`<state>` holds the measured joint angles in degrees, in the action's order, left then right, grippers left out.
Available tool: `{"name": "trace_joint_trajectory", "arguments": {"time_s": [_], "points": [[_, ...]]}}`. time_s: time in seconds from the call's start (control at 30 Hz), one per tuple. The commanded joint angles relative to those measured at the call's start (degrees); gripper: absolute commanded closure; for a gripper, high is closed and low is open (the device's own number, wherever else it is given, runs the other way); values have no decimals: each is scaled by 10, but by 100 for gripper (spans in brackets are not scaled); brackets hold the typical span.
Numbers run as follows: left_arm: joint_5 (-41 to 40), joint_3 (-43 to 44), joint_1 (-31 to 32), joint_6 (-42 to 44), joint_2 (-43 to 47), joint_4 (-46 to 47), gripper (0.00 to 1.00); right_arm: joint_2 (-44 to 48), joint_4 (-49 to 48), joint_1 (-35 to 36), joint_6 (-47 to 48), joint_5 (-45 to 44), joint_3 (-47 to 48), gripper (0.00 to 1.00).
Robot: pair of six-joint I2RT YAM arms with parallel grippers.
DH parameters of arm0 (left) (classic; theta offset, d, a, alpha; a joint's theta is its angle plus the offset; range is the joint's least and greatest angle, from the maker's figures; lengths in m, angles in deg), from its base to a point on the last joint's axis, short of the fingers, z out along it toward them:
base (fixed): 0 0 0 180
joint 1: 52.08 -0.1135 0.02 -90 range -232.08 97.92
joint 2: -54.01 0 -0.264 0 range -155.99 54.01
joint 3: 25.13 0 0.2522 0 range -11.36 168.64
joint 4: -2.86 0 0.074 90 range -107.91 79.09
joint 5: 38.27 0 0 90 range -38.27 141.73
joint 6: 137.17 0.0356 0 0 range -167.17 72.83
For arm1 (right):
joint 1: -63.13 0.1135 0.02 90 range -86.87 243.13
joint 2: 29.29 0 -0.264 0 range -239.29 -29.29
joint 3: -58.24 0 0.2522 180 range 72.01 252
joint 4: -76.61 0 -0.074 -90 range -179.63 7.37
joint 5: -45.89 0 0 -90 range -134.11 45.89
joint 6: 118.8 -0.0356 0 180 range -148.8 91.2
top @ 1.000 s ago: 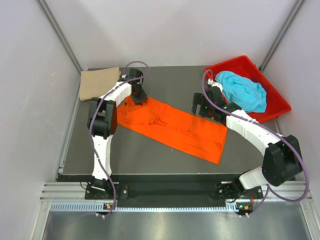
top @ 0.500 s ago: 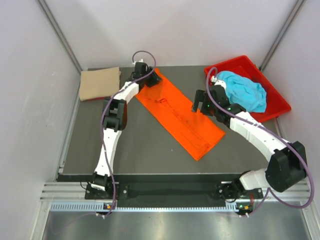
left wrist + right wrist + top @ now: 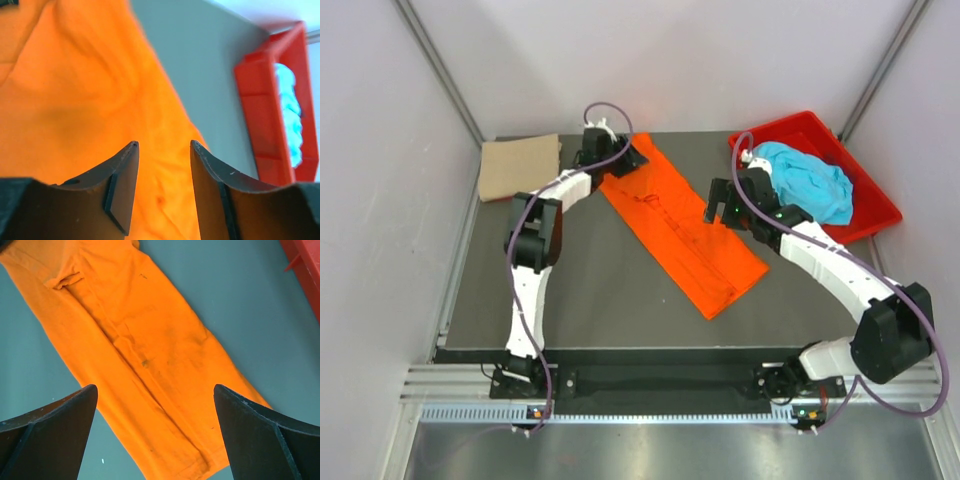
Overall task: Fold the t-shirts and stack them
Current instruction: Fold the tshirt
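The bright orange t-shirt [image 3: 685, 235] lies as a long folded strip, running diagonally from the table's back centre towards the front right. My left gripper [image 3: 623, 160] is open over its far end; in the left wrist view [image 3: 163, 147] orange cloth [image 3: 75, 100] shows between the parted jaws. My right gripper [image 3: 718, 210] hovers wide open above the strip's right edge, and the right wrist view [image 3: 155, 390] looks down on the cloth [image 3: 140, 340]. The tan t-shirt [image 3: 520, 168] lies folded at the back left. The turquoise t-shirt [image 3: 810, 180] lies crumpled in the bin.
A red plastic bin [image 3: 772, 126] stands at the table's back right corner, close behind my right arm; it also shows in the left wrist view [image 3: 255, 100] and the right wrist view [image 3: 305, 270]. Grey walls enclose the table at the back and sides.
The orange shirt's far end has swung back and to the right with my left gripper, so the strip lies steeper. My right gripper has barely moved.
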<state>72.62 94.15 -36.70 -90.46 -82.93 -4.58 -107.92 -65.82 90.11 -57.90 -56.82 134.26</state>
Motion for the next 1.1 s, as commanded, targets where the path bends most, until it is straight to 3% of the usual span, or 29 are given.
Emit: {"name": "trace_joint_trajectory", "arguments": {"time_s": [0.0, 0.07, 0.2, 0.3, 0.4, 0.7, 0.93, 1.07], "points": [[-36, -51, 6, 64, 150, -13, 49, 57, 1, 0, 4, -8, -13, 0], [-57, -99, 17, 59, 210, -38, 49, 87, 11, -2, 1, -15, -27, 0], [-96, -286, 73, 24, 308, -57, 51, 126, 61, -4, -15, -47, -29, 0], [-151, -416, 159, -30, 391, -60, 52, 158, 123, -10, -30, -77, -14, 0], [-204, -477, 252, -88, 441, -107, 54, 181, 163, -14, -25, -84, -1, 0], [-361, -522, 462, -294, 478, -193, 58, 247, 193, -23, -20, -91, -7, 0], [-380, -459, 502, -356, 391, -273, 61, 258, 209, -25, -42, -108, -11, 0], [-380, -421, 509, -370, 355, -269, 61, 262, 216, -25, -45, -120, -15, 0]]}}
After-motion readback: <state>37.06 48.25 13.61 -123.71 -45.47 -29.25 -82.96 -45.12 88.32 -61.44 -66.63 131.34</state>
